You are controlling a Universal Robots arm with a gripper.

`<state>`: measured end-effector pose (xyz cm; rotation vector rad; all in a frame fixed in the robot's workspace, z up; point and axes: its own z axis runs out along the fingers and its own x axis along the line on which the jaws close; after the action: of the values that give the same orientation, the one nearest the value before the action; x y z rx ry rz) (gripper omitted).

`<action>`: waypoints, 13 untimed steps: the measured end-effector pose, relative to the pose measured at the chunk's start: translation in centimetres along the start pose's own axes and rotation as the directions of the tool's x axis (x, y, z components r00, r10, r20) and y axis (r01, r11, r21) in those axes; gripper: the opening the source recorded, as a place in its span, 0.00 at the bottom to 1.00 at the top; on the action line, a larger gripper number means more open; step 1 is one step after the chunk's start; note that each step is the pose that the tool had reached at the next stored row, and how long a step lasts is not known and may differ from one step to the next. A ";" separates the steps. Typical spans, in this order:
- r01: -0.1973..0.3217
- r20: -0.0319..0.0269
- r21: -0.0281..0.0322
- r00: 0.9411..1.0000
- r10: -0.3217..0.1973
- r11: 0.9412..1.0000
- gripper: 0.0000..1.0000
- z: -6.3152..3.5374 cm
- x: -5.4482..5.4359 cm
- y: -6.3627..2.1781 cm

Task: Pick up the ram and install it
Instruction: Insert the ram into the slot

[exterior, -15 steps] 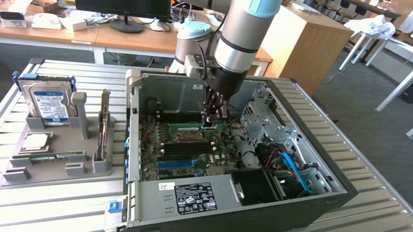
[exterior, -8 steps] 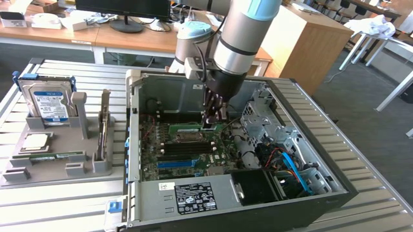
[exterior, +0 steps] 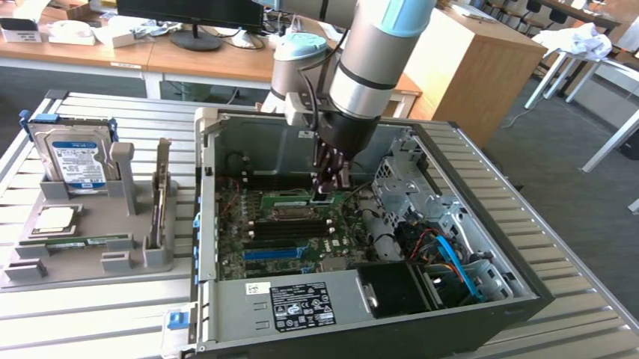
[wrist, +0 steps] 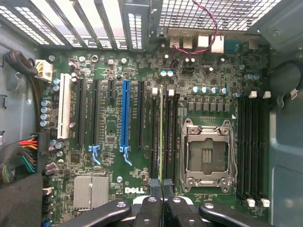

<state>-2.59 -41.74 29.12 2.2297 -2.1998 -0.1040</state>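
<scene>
My tool [exterior: 325, 188] hung inside the open computer case [exterior: 479, 329], low over the motherboard [wrist: 109, 142], its fingers drawn together so that no gap showed between the pads. The ram [wrist: 161, 132] hung on edge from my fingertips, above the memory slots just beside the empty processor socket [wrist: 208, 151] (from the wrist it was a thin pale-green line, seen edge-on). Its long axis ran along the slots, parallel to the blue expansion slot [wrist: 125, 118], and stretched straight away from my fingertips, so the tool sat at the stick's near end rather than over its middle. The tips pinched that end. Out on the counter [exterior: 100, 314], the grey tray [exterior: 60, 273] held a hard drive [exterior: 72, 161] and what seemed a second stick [exterior: 78, 241]
</scene>
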 end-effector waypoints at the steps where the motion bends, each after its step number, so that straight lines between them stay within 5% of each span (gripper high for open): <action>1: 0.000 0.000 0.000 1.000 0.000 1.000 0.11 0.06 0.0 0.00; 13: 0.000 0.000 0.000 1.000 0.000 1.000 0.11 0.93 0.0 -0.05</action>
<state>-2.59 -41.74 28.19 2.2297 -2.1999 -0.1040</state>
